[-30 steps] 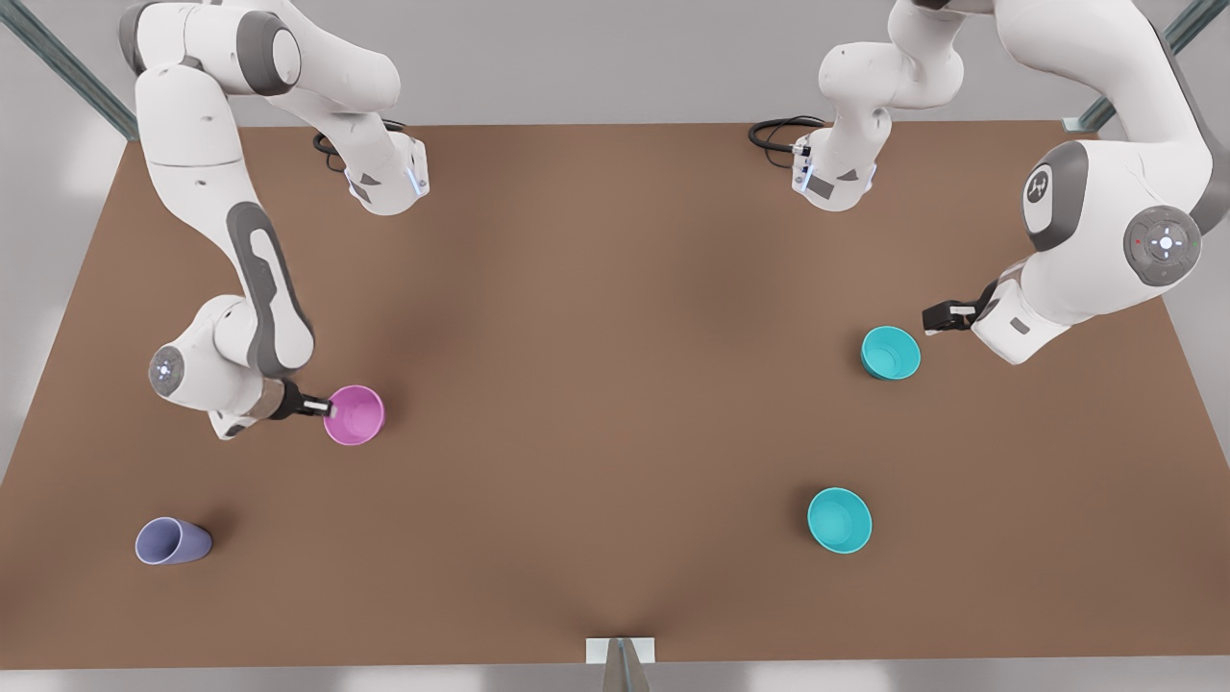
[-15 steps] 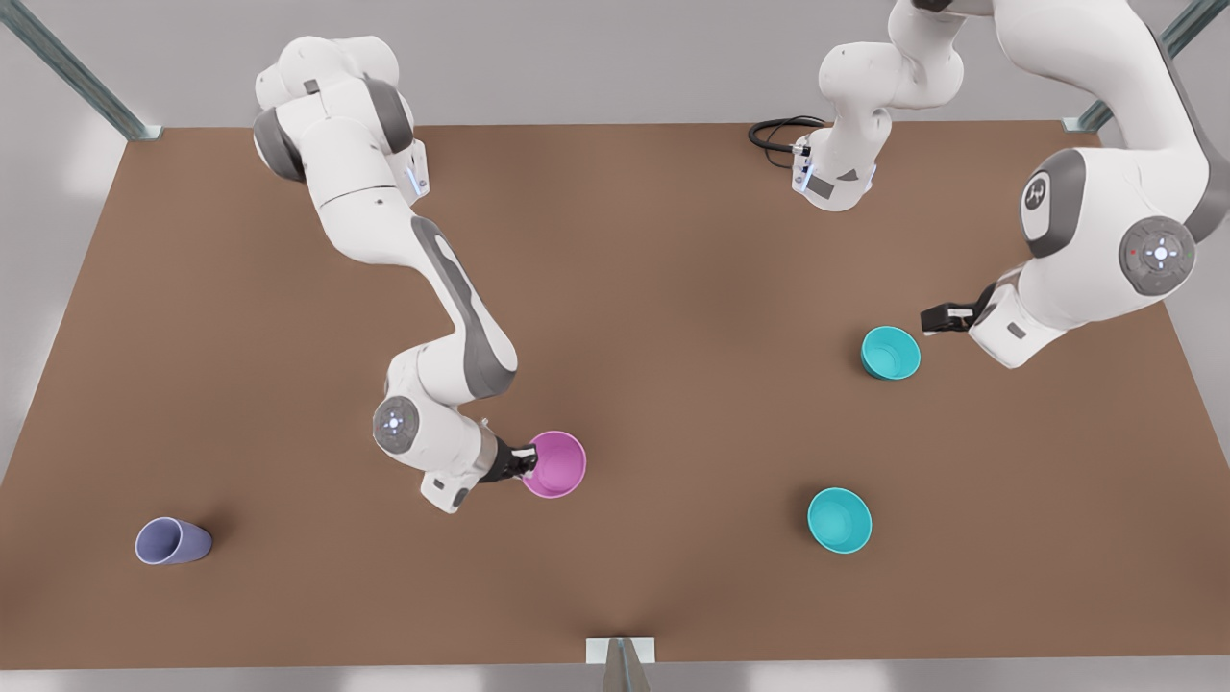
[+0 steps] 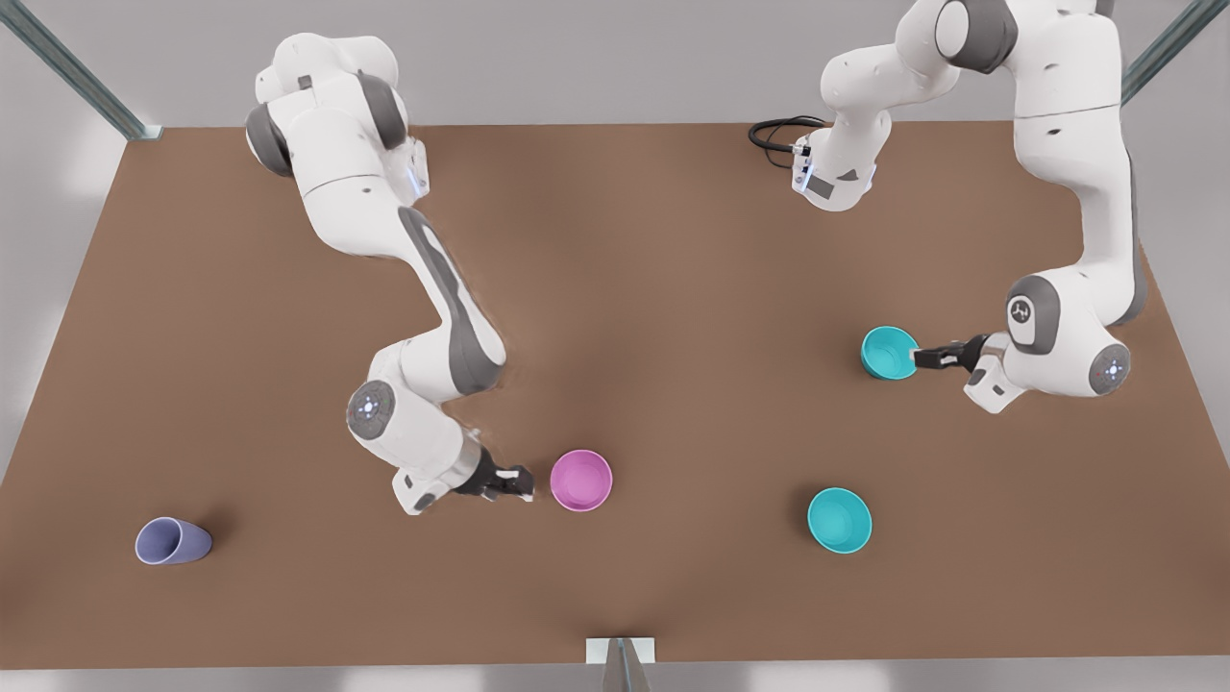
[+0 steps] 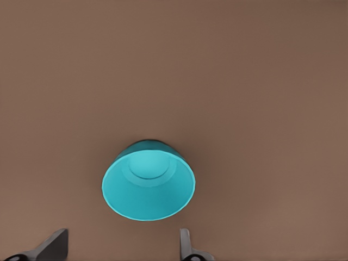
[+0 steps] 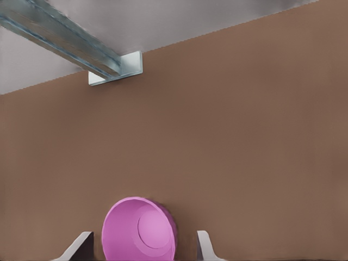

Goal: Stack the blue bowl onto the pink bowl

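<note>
The pink bowl (image 3: 581, 481) stands upright on the table at front centre; in the right wrist view the pink bowl (image 5: 140, 231) sits partly between my right gripper's spread fingers. My right gripper (image 3: 519, 483) is open just to the front view's left of it, not holding it. A blue bowl (image 3: 889, 353) stands at the front view's right. My left gripper (image 3: 920, 358) is open at its right rim. Seen from the left wrist, the blue bowl (image 4: 148, 180) lies just ahead of the left gripper (image 4: 123, 232), whose fingers are wide apart.
A second teal bowl (image 3: 839, 520) stands near the front at the right. A lavender tumbler (image 3: 171, 541) stands upright at the front left. The brown table (image 3: 673, 269) has a bracket (image 3: 620, 651) at its front edge and a black cable (image 3: 778, 133) at the back.
My right gripper carried the pink bowl from the front view's left to front centre, let it go and drew back slightly. My left gripper came down to the blue bowl's rim.
</note>
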Tool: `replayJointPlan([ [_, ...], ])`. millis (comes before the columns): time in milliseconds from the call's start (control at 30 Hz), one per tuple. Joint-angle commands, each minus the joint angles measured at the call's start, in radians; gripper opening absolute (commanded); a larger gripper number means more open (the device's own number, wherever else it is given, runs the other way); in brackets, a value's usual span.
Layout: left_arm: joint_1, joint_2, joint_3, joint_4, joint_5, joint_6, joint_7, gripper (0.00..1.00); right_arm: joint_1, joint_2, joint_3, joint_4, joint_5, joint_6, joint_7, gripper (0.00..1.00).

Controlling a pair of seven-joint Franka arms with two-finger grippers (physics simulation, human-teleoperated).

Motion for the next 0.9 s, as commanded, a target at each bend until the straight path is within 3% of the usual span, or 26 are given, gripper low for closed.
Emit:
replayJointPlan([
  [0,0.000,-0.005,0.000,-0.046,-0.022,0.194,0.519,1.00,-0.137,-0.062,-0.005,0.068,0.013,-0.544,0.154,1.00],
  [33,0.000,-0.002,0.001,-0.063,-0.021,0.194,0.539,1.00,-0.222,-0.062,-0.005,0.094,-0.082,-0.699,0.074,1.00],
  [100,0.000,0.005,0.015,-0.075,-0.021,0.197,0.545,1.00,-0.301,-0.053,-0.008,0.082,-0.311,-0.754,-0.130,1.00],
  [200,-0.001,0.031,0.015,-0.107,-0.019,0.198,0.589,1.00,-0.357,-0.061,-0.015,0.098,-0.391,-0.813,-0.274,1.00],
  [333,0.005,0.117,0.015,-0.109,-0.018,0.198,0.600,1.00,-0.331,-0.277,-0.006,0.129,-0.385,-0.994,-0.273,1.00],
  [433,0.019,0.144,0.015,-0.109,-0.015,0.207,0.600,1.00,-0.338,-0.473,0.003,-0.084,-0.394,-0.913,-0.267,1.00],
  [500,0.020,0.144,0.015,-0.107,-0.015,0.206,0.600,0.56,-0.338,-0.549,0.008,-0.211,-0.391,-0.804,-0.267,1.00],
  [533,0.020,0.143,0.015,-0.107,-0.015,0.206,0.600,0.42,-0.338,-0.552,0.008,-0.221,-0.391,-0.794,-0.267,1.00],
  [700,0.020,0.138,0.015,-0.107,-0.015,0.200,0.600,0.21,-0.340,-0.578,0.008,-0.280,-0.392,-0.756,-0.267,1.00],
  [867,0.003,0.109,0.015,-0.101,-0.015,0.194,0.597,0.21,-0.340,-0.546,0.003,-0.285,-0.386,-0.730,-0.271,1.00],
])
